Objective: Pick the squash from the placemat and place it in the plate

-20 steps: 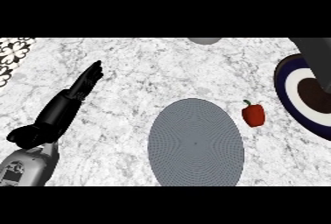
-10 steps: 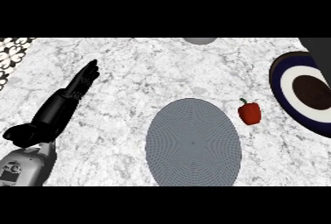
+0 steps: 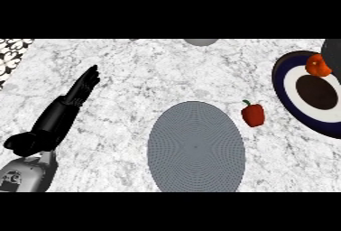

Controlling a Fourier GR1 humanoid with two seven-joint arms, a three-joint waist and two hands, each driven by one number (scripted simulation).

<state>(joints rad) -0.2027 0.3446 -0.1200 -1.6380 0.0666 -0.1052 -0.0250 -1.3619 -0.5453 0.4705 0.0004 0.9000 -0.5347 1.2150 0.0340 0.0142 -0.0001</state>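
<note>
Well off to the left of the frame, the left hand (image 3: pixel 81 88) lies low over the marble counter (image 3: pixel 153 76). Its fingers are straight and pressed together, pointing toward the upper right, and they hold nothing. The elbow is down near the grey part of the arm at lower left.

The squash (image 3: pixel 318 65) is a small, rounded orange thing at the upper right. It sits over the upper rim of the plate (image 3: pixel 288 103), well apart from the left hand's fingertips and off the placemat (image 3: pixel 195 146).

A dark form at the upper right edge touches the squash from the right. It appears to be the right hand (image 3: pixel 333 54). Too little of it shows to tell whether it is clasped round the squash or merely beside it.

Containers:
- The plate has a dark blue rim, a white ring and a dark centre. It is cut off by the right edge, and apart from the squash at its upper rim nothing shows on it.
- The placemat is a grey oval at lower centre with nothing on it.

A red pepper (image 3: pixel 253 113) with a green stem stands on the counter. It is just beside the placemat's upper right edge, between the placemat and the plate, and touches neither.

A grey rounded object (image 3: pixel 200 42) is cut off at top centre. A black-and-white patterned surface (image 3: pixel 13 49) fills the upper left corner.
</note>
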